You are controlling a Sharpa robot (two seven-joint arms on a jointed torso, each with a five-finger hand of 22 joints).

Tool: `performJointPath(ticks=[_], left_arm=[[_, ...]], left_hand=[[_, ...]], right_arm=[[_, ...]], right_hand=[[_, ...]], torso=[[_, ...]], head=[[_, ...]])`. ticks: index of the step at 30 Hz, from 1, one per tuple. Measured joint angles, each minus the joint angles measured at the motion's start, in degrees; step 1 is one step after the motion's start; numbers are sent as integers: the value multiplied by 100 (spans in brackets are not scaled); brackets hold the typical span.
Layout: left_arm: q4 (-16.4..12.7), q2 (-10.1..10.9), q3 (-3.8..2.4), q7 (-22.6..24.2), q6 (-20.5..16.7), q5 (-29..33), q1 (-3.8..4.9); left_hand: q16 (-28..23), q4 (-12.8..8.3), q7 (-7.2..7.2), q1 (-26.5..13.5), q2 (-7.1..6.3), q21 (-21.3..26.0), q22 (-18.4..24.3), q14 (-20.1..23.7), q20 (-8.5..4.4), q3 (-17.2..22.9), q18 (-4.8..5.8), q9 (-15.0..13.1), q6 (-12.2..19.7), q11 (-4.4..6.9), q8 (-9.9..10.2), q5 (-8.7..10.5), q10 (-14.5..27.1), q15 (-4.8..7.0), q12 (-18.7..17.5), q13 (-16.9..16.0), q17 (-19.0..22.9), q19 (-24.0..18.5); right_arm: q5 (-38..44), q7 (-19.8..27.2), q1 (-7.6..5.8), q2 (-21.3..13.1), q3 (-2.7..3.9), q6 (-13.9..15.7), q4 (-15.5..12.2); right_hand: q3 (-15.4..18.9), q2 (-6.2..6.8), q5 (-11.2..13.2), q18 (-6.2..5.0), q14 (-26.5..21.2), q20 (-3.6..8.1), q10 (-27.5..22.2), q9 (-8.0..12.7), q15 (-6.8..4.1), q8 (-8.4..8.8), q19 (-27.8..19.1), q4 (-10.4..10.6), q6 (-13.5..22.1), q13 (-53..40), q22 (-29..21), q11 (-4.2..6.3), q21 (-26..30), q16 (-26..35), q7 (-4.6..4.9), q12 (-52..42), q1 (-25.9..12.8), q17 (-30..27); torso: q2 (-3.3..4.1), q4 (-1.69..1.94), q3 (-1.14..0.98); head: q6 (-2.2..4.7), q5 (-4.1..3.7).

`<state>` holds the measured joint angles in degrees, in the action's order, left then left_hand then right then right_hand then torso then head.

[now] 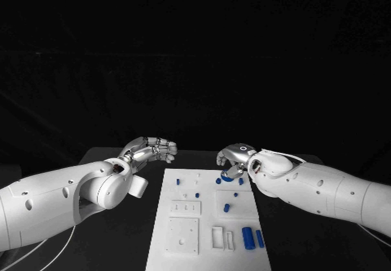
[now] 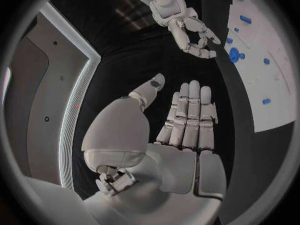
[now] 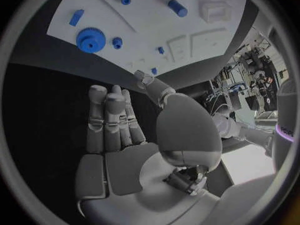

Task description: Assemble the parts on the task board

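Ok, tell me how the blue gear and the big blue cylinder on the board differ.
The gear is a toothed disc lying flat, while the cylinder is long and lies on its side. The gear sits at the far end of the task board, close to the right robot hand. The cylinder lies at the near end beside a white frame, far from that hand. Both are blue, rest on the board and are untouched.

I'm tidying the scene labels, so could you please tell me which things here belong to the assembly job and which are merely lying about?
Belong to the job:
task board
blue gear
blue cylinders
small blue pegs
left hand
right hand

Merely there:
black table
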<state>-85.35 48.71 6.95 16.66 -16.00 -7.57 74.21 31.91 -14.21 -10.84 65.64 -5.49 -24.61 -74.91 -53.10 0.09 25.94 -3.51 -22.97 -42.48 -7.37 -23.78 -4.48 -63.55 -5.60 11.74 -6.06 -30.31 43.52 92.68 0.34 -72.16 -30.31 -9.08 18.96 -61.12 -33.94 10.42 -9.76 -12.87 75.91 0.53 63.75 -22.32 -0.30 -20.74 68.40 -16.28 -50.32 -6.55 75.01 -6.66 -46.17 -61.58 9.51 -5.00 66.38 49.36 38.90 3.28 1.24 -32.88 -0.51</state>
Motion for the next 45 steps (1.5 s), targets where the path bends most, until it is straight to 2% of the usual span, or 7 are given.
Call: performJointPath(ticks=[8, 14, 19, 25, 32, 38, 45], left_arm=[[-38, 12, 0, -7, 9, 1, 0], [-72, 14, 0, -11, 16, 1, 0], [-149, 59, 0, -16, 21, 1, 0], [-228, 94, -1, -25, 22, 8, 1], [-241, 87, -1, -36, 26, 11, 1], [-234, 88, -1, -41, 27, 11, 1], [-231, 92, 0, -49, 31, 12, 1]], left_hand=[[0, -14, 0, 0, 0, 0, 1, 1, -21, 14, 22, 6, 0, -21, 21, 0, 21, 1, -23, 10, 7, -21], [0, -14, 0, -26, -20, 0, 1, 23, -21, 14, 43, 12, 0, -23, 20, 0, 23, -21, -23, 13, 13, -22], [0, -29, 0, -45, -1, 0, 1, 23, -21, 30, 45, 18, 0, -41, 20, 0, 41, -20, -44, 20, 12, -21], [0, -29, 0, -45, -1, -22, -4, 24, 0, 30, 46, 18, 0, -41, 20, 0, 41, -20, -44, 19, 12, -43], [0, -29, 0, -44, -1, -22, -4, 24, 1, 30, 47, 23, 0, -43, 20, 0, 43, -20, -44, 26, 18, -42], [0, -31, 0, -68, -24, -22, -3, 24, 1, 31, 48, 23, 0, -61, 20, 0, 62, -20, -67, 31, 18, -42], [0, -45, 0, -67, -24, -22, -3, 24, 1, 45, 52, 28, 0, -61, 20, 0, 62, -20, -70, 35, 17, -42]], right_arm=[[317, -191, 90, 131, -5, 66, 227], [413, -266, 91, 240, -6, 83, 352], [473, -313, 143, 308, -6, 80, 444], [518, -343, 250, 387, -14, 82, 511], [542, -352, 278, 416, -11, 82, 544], [575, -362, 293, 427, -11, 82, 585], [640, -405, 298, 388, -11, 81, 615]], right_hand=[[-261, 91, 178, 1, 1, 0, 46, 13, 1, 0, 0, 39, -40, 39, -1, 2, -55, -52, 1, 61, 46, -63], [-310, 113, 177, 1, 1, 0, 45, 13, 0, 23, 1, 38, -40, 52, -1, 2, -80, -71, 1, 61, 22, -80], [-340, 113, 200, 1, 4, -1, 45, 19, -2, 23, 1, 40, -40, 63, -1, 2, -102, -98, 1, 84, 22, -94], [-371, 113, 222, 2, 5, -1, 45, 24, -3, 23, 1, 39, -40, 70, -2, 2, -103, -121, 1, 84, 22, -99], [-391, 135, 222, 2, 11, -1, 45, 24, 33, 23, 1, 26, -40, 77, -2, 2, -124, -120, 1, 84, 45, -107], [-420, 135, 250, 2, 10, -1, 57, 24, 33, 23, 1, 25, -59, 83, -2, -10, -138, -143, -19, 84, 45, -115], [-518, 135, 333, 3, 10, -1, 87, 24, 33, 23, 2, 40, -95, 99, -3, 2, -169, -177, -13, 83, 45, -145]], torso=[[114, 30, 10], [180, 47, 21], [229, 62, 21], [303, 146, 30], [376, 186, 36], [431, 205, 43], [474, 208, 51]], head=[[47, -35], [49, -47], [32, -36], [41, -92], [46, -112], [57, -112], [66, -129]])
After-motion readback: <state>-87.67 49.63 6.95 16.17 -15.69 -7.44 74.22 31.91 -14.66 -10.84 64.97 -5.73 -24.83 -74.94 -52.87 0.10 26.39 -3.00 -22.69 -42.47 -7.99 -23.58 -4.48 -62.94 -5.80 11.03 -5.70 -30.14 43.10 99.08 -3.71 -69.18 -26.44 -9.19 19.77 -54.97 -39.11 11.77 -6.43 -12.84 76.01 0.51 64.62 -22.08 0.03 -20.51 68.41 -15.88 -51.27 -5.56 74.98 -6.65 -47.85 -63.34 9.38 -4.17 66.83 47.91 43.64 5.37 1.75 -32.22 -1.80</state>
